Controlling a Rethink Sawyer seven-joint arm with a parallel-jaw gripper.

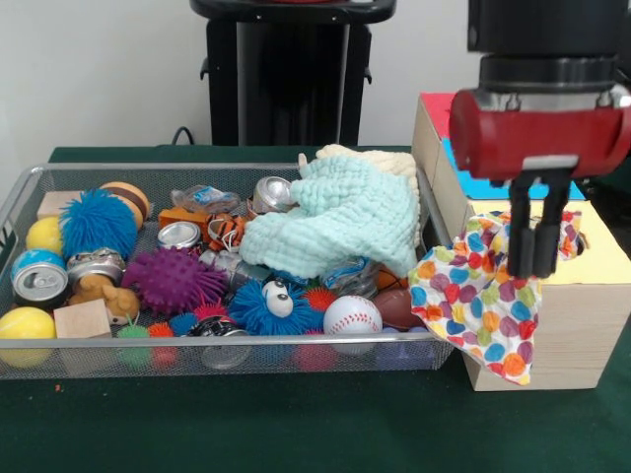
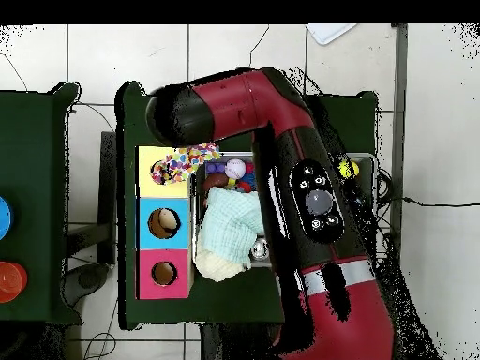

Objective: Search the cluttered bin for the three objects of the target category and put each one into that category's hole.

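My gripper (image 1: 537, 271) hangs over the yellow-topped box (image 1: 592, 261), its fingers close together and shut on nothing, a white polka-dot cloth (image 1: 473, 296) lying loose on the box. The cloth drapes off the box's top and down its left corner, beside the wire-mesh bin (image 1: 227, 169). In the overhead view the cloth (image 2: 186, 159) lies across the yellow top (image 2: 178, 186) and partly covers the hole (image 2: 157, 174); the arm hides the gripper there. The hole is hidden in the front view. No other polka-dot cloth shows in the bin.
A mint-green waffle cloth (image 1: 335, 222) lies heaped over a cream one (image 1: 380, 158) at the bin's right end. Cans, spiky balls, a baseball (image 1: 352, 315) and wooden blocks fill the rest. The blue-topped (image 2: 164, 223) and red-topped (image 2: 164, 274) boxes adjoin the yellow one.
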